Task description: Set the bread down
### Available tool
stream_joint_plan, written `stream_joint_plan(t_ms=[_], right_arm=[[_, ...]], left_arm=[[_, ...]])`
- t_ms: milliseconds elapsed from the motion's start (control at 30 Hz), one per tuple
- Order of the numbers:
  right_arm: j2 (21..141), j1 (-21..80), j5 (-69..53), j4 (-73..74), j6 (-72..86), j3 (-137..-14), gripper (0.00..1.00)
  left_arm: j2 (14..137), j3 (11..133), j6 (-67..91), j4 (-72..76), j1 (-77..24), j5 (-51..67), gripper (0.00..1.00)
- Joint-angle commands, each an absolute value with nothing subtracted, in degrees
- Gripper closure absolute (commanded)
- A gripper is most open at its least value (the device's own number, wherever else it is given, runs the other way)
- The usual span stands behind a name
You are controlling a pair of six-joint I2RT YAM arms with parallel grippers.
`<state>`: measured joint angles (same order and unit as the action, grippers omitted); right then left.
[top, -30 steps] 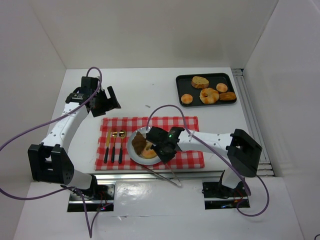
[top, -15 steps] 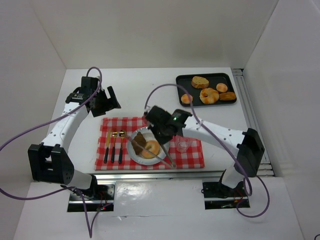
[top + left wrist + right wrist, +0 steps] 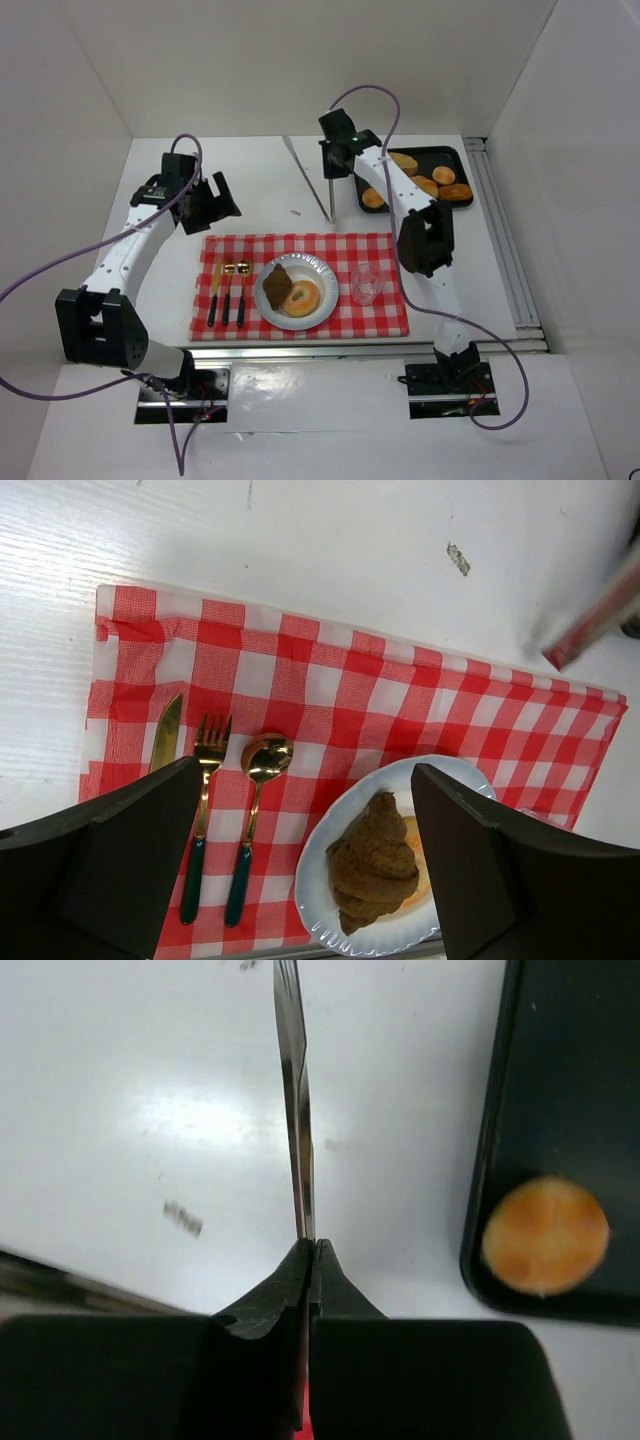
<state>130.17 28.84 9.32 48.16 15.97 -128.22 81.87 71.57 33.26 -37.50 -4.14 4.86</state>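
A dark croissant (image 3: 277,286) and a glazed donut (image 3: 302,298) lie on a white plate (image 3: 318,268) on the red checked cloth (image 3: 375,248). The croissant (image 3: 375,860) and the plate (image 3: 330,920) also show in the left wrist view. My right gripper (image 3: 331,172) is at the far side of the table, left of the black tray (image 3: 364,172), and is shut on metal tongs (image 3: 330,198). In the right wrist view the gripper (image 3: 312,1245) pinches the tongs (image 3: 295,1110), which hold nothing. My left gripper (image 3: 215,200) hangs open and empty above the cloth's far left corner.
The tray holds several breads: a toast slice (image 3: 400,163), a bagel (image 3: 418,190) and a round bun (image 3: 373,198), which also shows in the right wrist view (image 3: 545,1235). A clear glass (image 3: 365,285) stands right of the plate. A knife (image 3: 216,285), a fork and a spoon (image 3: 243,285) lie left of it.
My right arm has swung away from the plate to the far side of the table beside the tray, carrying the tongs. The donut stays on the plate. The left arm has not moved.
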Motion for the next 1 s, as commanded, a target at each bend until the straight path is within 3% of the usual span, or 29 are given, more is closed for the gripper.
stream_joint_plan(t_ms=[0, 67, 100, 133, 200, 267, 400, 567, 733, 967], right_arm=[[137.09, 28.31, 9.14, 49.31, 15.99, -139.45, 0.99], [140.36, 27.69, 8.44, 49.23, 16.00, -140.36, 0.95], [140.36, 27.69, 7.57, 48.70, 16.52, -139.84, 0.88], [139.67, 27.69, 6.95, 48.17, 16.52, -138.62, 0.55], [137.30, 27.69, 6.42, 45.71, 16.52, -136.59, 0.24], [132.31, 28.21, 10.53, 43.26, 16.52, -133.34, 0.01], [122.80, 28.21, 17.04, 39.48, 17.83, -126.40, 0.00], [107.89, 27.08, 25.90, 34.99, 21.08, -108.67, 0.00], [94.41, 24.09, 27.85, 27.52, 23.02, -87.59, 0.00], [82.71, 18.81, 30.86, 26.37, 26.02, -74.02, 0.00]], left_arm=[[78.76, 73.56, 33.75, -37.35, -3.43, 4.48, 0.01], [78.75, 73.56, 33.75, -37.88, -2.90, 4.48, 0.01], [78.23, 73.56, 33.75, -37.88, -2.90, 4.48, 0.01], [78.22, 73.56, 33.75, -37.88, -2.38, 4.48, 0.01], [78.22, 73.56, 33.22, -38.41, -2.37, 4.48, 0.01], [78.22, 73.56, 33.22, -38.41, -2.37, 3.96, 0.01], [78.22, 73.56, 32.70, -38.41, -1.85, 3.96, 0.01], [78.22, 74.09, 32.70, -38.41, -1.85, 3.96, 0.01], [78.22, 74.09, 32.70, -38.41, -1.85, 3.96, 0.01], [78.22, 74.09, 32.70, -38.41, -1.85, 3.96, 0.01]])
